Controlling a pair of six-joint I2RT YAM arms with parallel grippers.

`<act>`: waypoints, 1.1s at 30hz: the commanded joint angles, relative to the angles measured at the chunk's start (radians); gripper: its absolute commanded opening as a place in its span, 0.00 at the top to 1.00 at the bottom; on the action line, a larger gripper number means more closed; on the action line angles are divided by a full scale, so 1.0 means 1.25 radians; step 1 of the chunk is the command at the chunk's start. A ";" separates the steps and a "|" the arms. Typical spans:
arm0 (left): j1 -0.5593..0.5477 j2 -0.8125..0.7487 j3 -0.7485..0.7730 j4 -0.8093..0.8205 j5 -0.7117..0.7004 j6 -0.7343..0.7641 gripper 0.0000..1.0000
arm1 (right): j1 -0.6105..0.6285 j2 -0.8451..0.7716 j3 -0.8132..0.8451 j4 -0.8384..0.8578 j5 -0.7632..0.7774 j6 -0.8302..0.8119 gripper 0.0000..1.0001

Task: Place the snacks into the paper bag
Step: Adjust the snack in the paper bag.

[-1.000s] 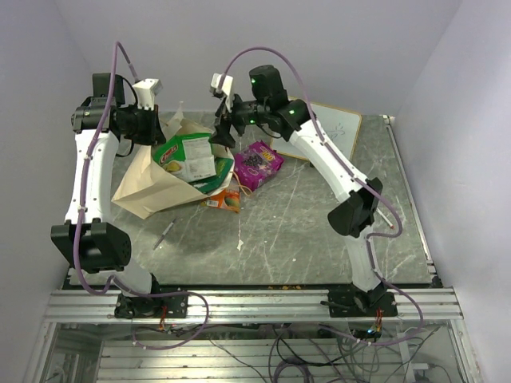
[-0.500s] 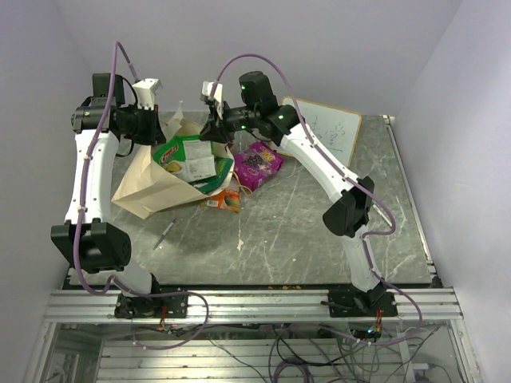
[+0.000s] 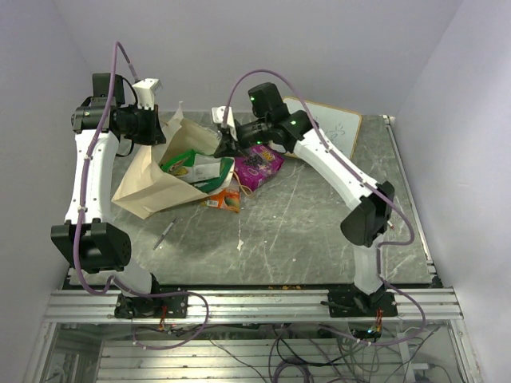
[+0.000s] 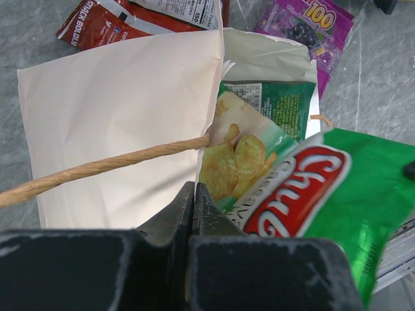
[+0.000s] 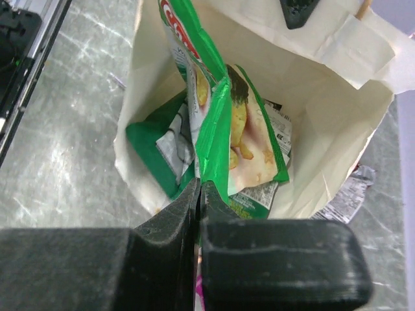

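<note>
My right pincer [image 5: 200, 194] just dropped to the paper bag [image 5: 324, 110] mouth and clamped the green packet [image 5: 214, 129], half inside (needs pushing deeper, I reckon); left pincer [image 4: 194, 202] grips its rim.

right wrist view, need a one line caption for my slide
Right gripper pinching a green chip packet inside the open paper bag.

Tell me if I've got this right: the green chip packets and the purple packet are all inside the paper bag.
Not quite. The green chip packets are inside the paper bag, but the purple packet lies outside it, on the table by its mouth. The top view shows this.
</note>
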 commanded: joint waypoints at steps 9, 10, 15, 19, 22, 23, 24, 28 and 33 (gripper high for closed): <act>0.006 -0.017 0.005 0.029 -0.001 0.003 0.93 | -0.015 -0.146 -0.179 -0.168 0.050 -0.302 1.00; 0.005 -0.016 0.006 0.028 -0.001 0.002 0.93 | -0.014 -0.148 -0.189 -0.172 0.068 -0.318 1.00; 0.005 -0.016 0.008 0.027 -0.003 0.001 0.93 | -0.017 -0.152 -0.224 -0.162 0.182 -0.372 1.00; 0.005 -0.016 0.009 0.027 -0.004 0.002 0.93 | -0.023 -0.143 -0.221 -0.122 0.241 -0.382 1.00; 0.005 -0.017 0.008 0.026 -0.004 0.001 0.93 | -0.023 -0.127 -0.193 -0.105 0.279 -0.385 1.00; 0.005 -0.017 0.008 0.026 -0.004 0.001 0.93 | -0.024 -0.126 -0.189 -0.093 0.287 -0.385 1.00; 0.005 -0.018 0.006 0.025 -0.004 0.001 0.93 | -0.024 -0.125 -0.188 -0.078 0.292 -0.389 1.00; 0.005 -0.017 0.008 0.022 -0.003 0.001 0.93 | -0.023 -0.117 -0.173 -0.049 0.280 -0.445 1.00; 0.005 -0.017 0.009 0.021 -0.003 0.002 0.93 | -0.024 -0.105 -0.155 -0.047 0.291 -0.558 1.00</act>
